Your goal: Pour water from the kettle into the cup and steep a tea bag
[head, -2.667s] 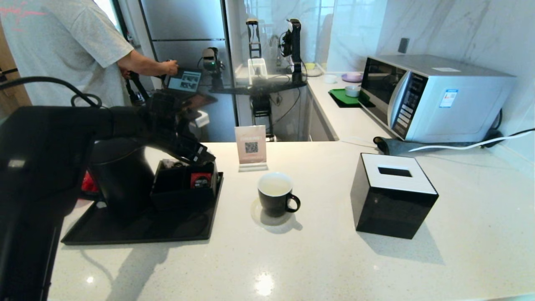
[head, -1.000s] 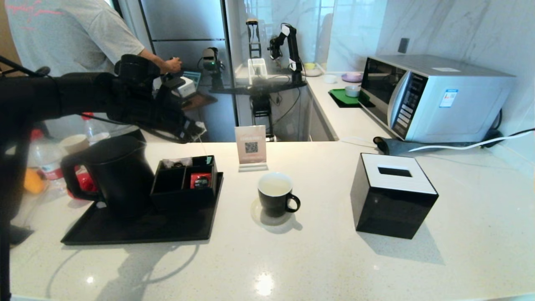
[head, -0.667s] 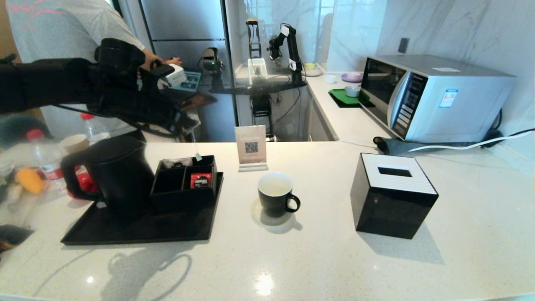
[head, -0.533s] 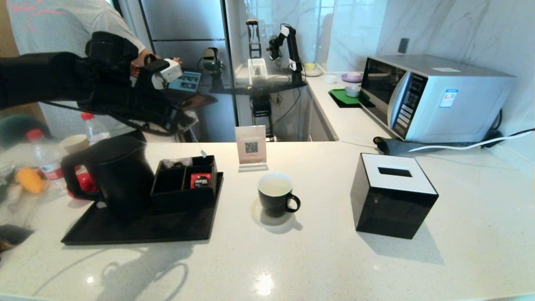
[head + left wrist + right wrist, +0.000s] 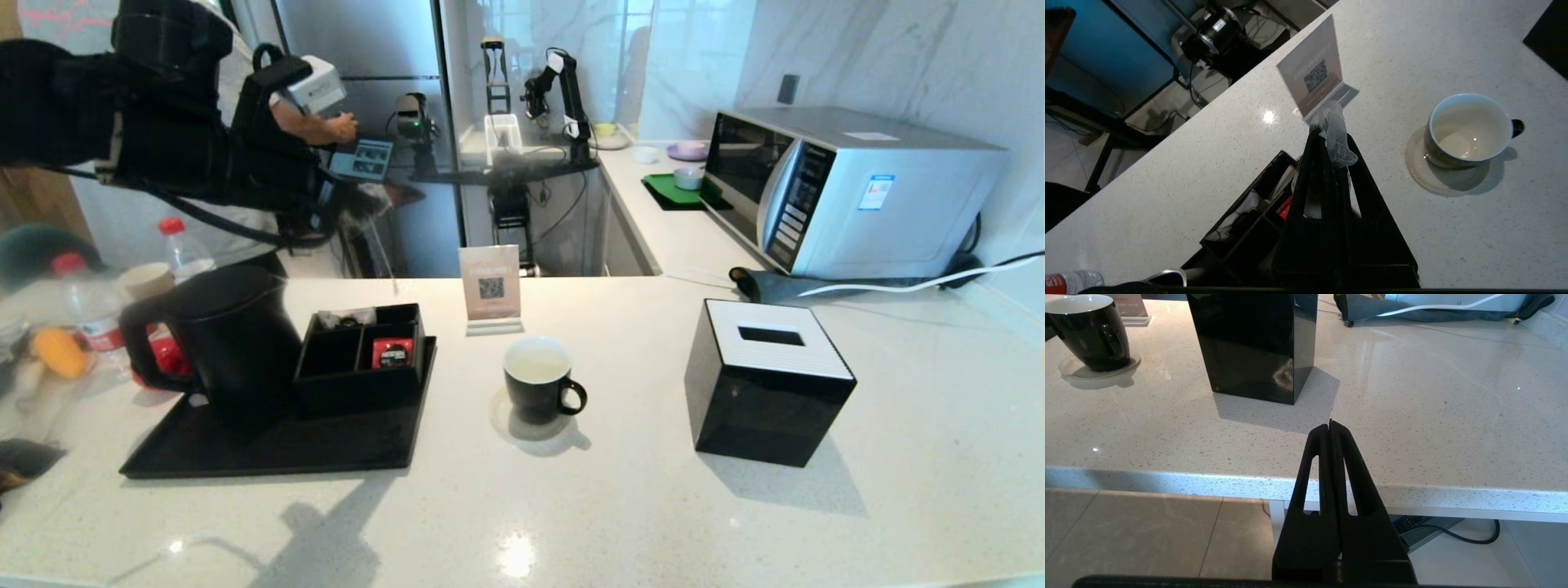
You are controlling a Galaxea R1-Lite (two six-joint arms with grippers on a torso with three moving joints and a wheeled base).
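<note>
The matte-black kettle (image 5: pixel 233 343) stands on the black tray (image 5: pixel 269 453) at the left. Sitting on a round coaster mid-counter is the small black cup (image 5: pixel 536 380), its white inside holding liquid (image 5: pixel 1470 130). My left gripper (image 5: pixel 347 208) hangs high above the tray's far side, shut on a white mesh tea bag (image 5: pixel 1336 141) that sticks out past the fingertips. The tea bag's thin string hangs down toward the counter in the head view. My right gripper (image 5: pixel 1330 425) is shut and empty, low in front of the counter's near edge, out of the head view.
A black compartment box (image 5: pixel 359 359) with sachets sits on the tray beside the kettle. A QR sign (image 5: pixel 490 287) stands behind the cup, and a black tissue box (image 5: pixel 767 384) to its right. The microwave (image 5: pixel 849 188) is at the back right. Bottles and a paper cup (image 5: pixel 147 279) crowd the far left.
My left arm has lifted from the compartment box, carrying the tea bag up and back with its string trailing. The right arm has not moved.
</note>
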